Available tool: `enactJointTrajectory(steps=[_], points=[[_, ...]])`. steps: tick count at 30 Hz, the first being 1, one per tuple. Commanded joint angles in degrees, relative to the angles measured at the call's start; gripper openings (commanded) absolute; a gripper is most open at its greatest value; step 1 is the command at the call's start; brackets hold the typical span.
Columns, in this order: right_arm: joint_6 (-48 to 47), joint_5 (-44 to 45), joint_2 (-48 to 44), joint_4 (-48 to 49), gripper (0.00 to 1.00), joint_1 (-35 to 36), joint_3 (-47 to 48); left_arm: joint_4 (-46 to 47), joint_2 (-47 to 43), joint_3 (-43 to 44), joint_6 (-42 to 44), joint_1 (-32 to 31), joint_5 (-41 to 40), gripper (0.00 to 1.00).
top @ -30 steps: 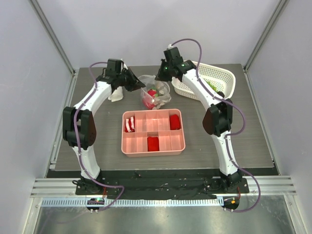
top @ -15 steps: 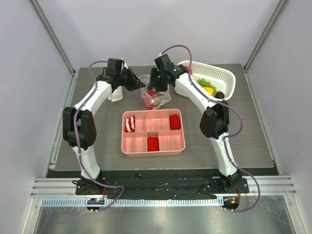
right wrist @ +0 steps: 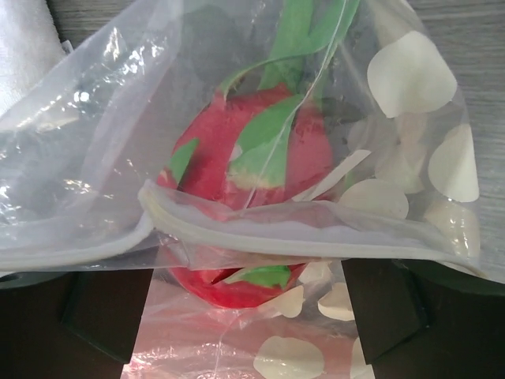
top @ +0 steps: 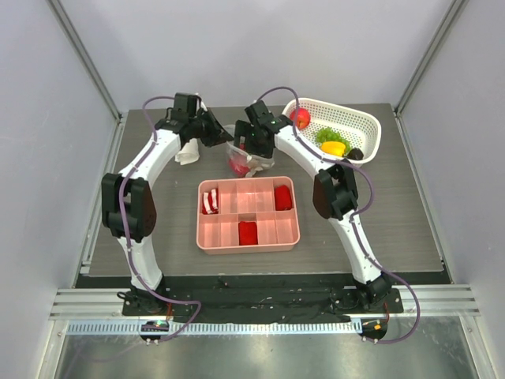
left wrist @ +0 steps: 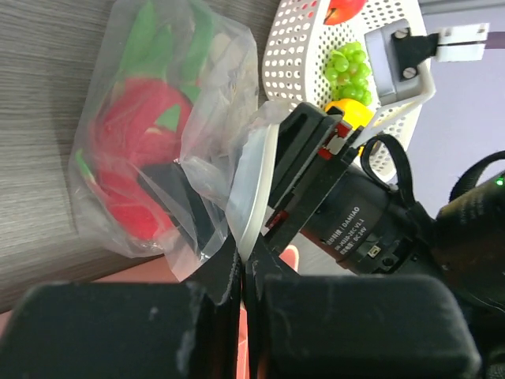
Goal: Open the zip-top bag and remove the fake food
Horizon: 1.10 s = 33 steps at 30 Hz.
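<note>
While the left hand (left wrist: 241, 268) is clamped on one lip of the zip-top bag (top: 251, 160) at twelve o'clock on the surface (top: 158, 225), the right hand (right wrist: 245, 288) stands spread at its mouth; one red-and-green fake food (right wrist: 237, 166) piece lies inside, and four more lie in the basket (top: 372, 125) at one o'clock.

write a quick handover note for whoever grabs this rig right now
Left gripper: shut on the edge of the clear floppy plastic zip-top bag.
Right gripper: open, fingers spread at the bag's mouth.
Done: the mouth looks parted; a red round piece, green grapes, yellow pepper and dark piece lie in the white perforated plastic basket.
Left: the glossy red plastic fruit with green leaves is inside the bag; take it out.
</note>
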Motion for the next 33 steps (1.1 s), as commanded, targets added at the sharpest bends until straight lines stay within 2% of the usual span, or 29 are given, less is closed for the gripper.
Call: enactJointTrajectory(steps=[1, 7, 18, 21, 22, 24, 29, 32, 33], points=[[-0.26, 1.45, 3.21, 4.62, 1.00, 0.25, 1.08, -0.30, -0.31, -1.66, 1.80, 1.12, -1.16, 0.00], [0.97, -1.54, 6.29, 7.26, 1.00, 0.60, 3.20, -1.35, 0.04, -2.27, 3.21, 1.47, -2.03, 0.00], [-2.90, 0.92, -1.61, 10.61, 1.00, 3.85, -2.95, -1.61, -1.80, -3.15, 3.82, 1.92, -1.42, 0.00], [-4.48, 1.71, 1.44, 7.21, 1.00, 4.55, 0.80, -2.50, -2.94, -3.68, 4.70, 2.44, -2.82, 0.00], [-4.83, 2.06, 3.46, 4.92, 1.00, 4.91, 6.13, -2.32, -3.38, -4.20, 4.53, 2.79, -2.83, 0.00], [-5.79, 2.50, 8.83, 1.31, 1.00, 5.52, 9.95, -1.71, -3.82, -5.87, 3.39, 3.84, -2.48, 0.00], [-5.98, 6.19, 11.21, 3.74, 1.00, 7.55, 6.89, -2.23, -4.44, -7.81, 3.30, 5.08, -1.77, 0.00], [-6.59, 6.89, 11.83, 4.54, 0.92, 7.37, 5.75, -2.41, -4.79, -8.25, 3.38, 5.43, -1.68, 0.00], [-7.11, 6.63, 11.39, 4.72, 0.80, 7.28, 5.74, -2.76, -4.79, -8.08, 3.47, 5.43, -1.68, 0.00]])
